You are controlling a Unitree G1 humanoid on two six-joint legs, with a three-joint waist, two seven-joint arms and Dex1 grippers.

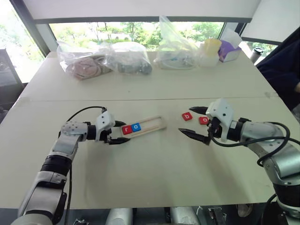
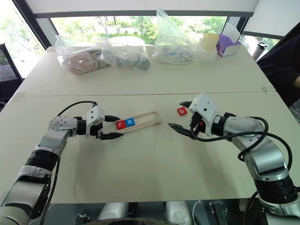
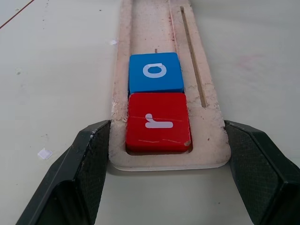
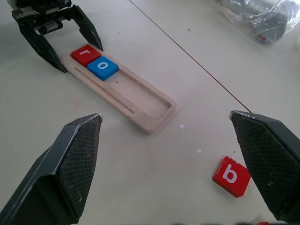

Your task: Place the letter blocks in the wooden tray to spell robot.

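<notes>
You have the red b block point(image 4: 230, 176) just right of centre in the head views, lying between the spread fingers of the right gripper point(image 1: 193, 123), while the left gripper point(image 1: 121, 132) clamps the wooden tray's point(image 1: 152, 124) near end at centre frame

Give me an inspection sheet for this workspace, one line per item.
Surface: pale table, seam across it.
Job's things: wooden tray holds red r and blue o; red b and red o loose on the table.
Clutter: plastic bags, tissue box at the far edge.
Grippers: left gripper shut on the tray's end; right gripper open, empty.
Cables: black cables along both arms.
Surroundings: windows, a person's sleeve.
</notes>
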